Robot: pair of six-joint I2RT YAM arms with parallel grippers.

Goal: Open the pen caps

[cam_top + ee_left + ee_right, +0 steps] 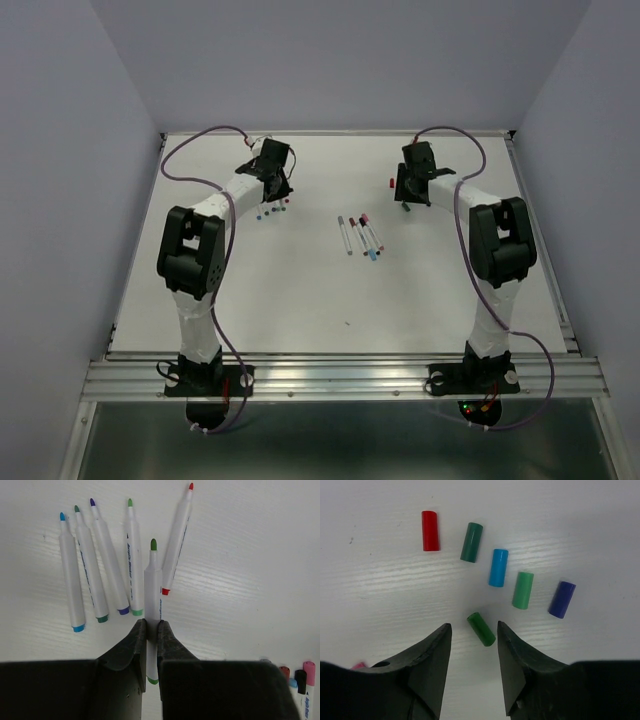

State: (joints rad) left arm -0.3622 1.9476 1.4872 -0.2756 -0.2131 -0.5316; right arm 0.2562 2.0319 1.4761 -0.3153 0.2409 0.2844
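Left gripper point(152, 626): jaws were clamped on the barrel of an uncapped green-tipped pen point(153, 585), and five uncapped pens point(105, 565) were fanned on the surface just beyond. Right gripper point(474, 626): jaws were held apart, a dark green cap point(481, 629) was laid between them, and five loose caps point(498, 568) were arced beyond. Several capped pens point(360, 236) were grouped mid-table. The white table point(300, 300), faintly grained, was edged by an aluminium rail point(340, 378) and enclosed by pale lilac walls point(60, 150).

Item: two arms, left arm point(197, 320) and right arm point(488, 320). Both have white-wrapped tubular links and bulky black joint housings. Black base mounts point(205, 378) at lower frame. Thin purple cables point(457, 225) loop alongside. The left gripper point(150, 625) and right gripper point(474, 624) are matte black with wedge-shaped fingers. Possibly red and green indicator lights point(470, 408) at the lower-right base.
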